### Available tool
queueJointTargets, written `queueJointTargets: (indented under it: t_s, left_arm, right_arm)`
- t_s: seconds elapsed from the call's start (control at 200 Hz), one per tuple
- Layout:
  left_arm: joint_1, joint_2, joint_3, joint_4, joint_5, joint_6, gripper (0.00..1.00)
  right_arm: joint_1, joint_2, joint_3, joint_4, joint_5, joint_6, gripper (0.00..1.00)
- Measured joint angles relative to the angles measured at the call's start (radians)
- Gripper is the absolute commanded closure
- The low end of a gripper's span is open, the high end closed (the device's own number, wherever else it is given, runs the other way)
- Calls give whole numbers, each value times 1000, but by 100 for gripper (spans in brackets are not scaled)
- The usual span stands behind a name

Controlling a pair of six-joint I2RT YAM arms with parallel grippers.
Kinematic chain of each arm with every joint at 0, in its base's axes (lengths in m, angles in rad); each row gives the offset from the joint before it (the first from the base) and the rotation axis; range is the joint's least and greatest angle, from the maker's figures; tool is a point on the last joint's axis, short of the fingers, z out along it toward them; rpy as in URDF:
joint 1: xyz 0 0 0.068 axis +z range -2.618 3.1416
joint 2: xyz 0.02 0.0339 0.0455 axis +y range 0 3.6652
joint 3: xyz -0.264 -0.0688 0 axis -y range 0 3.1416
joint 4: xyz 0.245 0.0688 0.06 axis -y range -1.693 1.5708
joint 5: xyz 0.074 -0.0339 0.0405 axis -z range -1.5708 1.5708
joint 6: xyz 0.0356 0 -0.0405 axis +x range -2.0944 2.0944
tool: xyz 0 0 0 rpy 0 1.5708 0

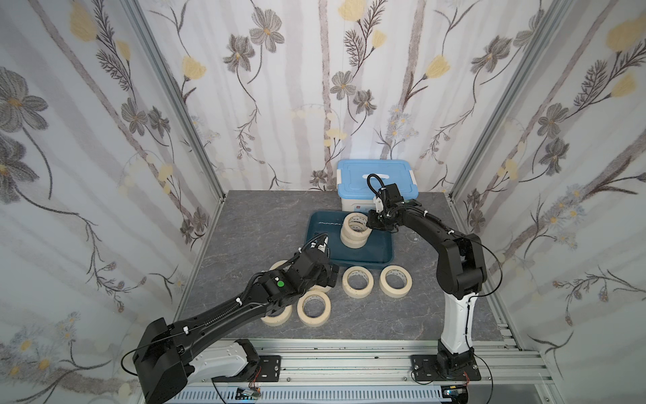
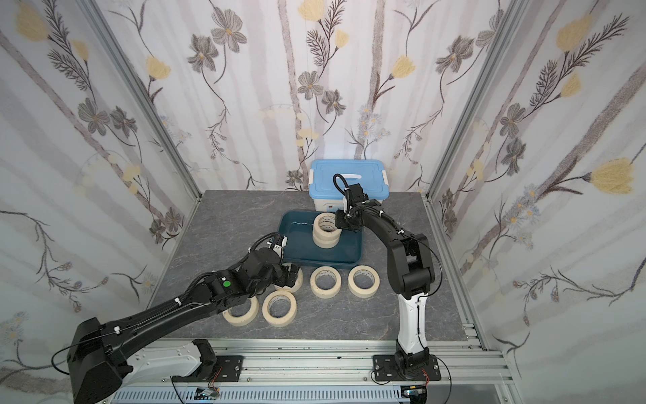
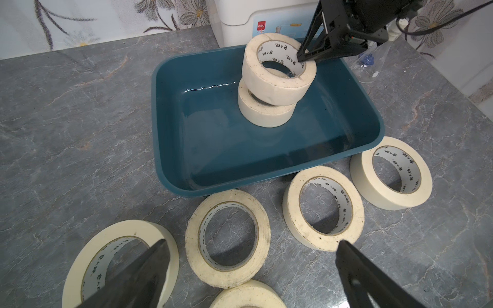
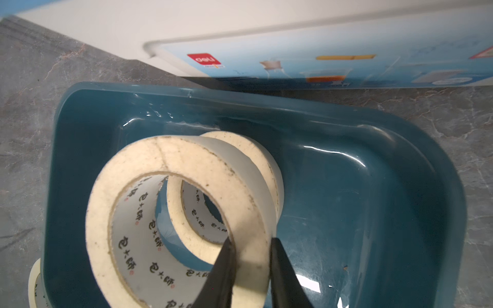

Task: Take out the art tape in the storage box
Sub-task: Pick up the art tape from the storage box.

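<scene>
The storage box (image 1: 349, 259), a shallow teal tray, lies mid-table in both top views. Two rolls of art tape are stacked in it. My right gripper (image 4: 250, 241) is shut on the wall of the top roll (image 3: 274, 80), one finger inside the core and one outside. That roll sits tilted over the lower roll (image 3: 264, 114). Several more cream rolls lie flat on the table in front of the tray, such as one (image 1: 357, 281) and another (image 1: 395, 281). My left gripper (image 3: 252, 245) hangs open above these rolls, holding nothing, and the arm hides some of them.
A white bin with a light-blue lid (image 1: 375, 178) stands right behind the tray (image 3: 226, 149). A small clear glass item (image 3: 373, 66) sits beside the tray's right side. Floral walls and aluminium posts close in three sides; a metal rail runs along the front.
</scene>
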Motion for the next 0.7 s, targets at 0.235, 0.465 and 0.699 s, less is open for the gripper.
queueJointTargets:
  t_s: [0.235,0.465,0.699]
  left_arm:
    - [12,-19,-11,-1,-26,-15,0]
    - [79,-35,-31,-3,-23,-48,0]
    - [134,-52,-35,-3,11,-63,0]
  right_arm:
    - [17,-129,-120,0,-31,-14,81]
    - [34,-333,-299,0,-74,-30,82]
    - [41,-528,-463,-18,-103,-42,81]
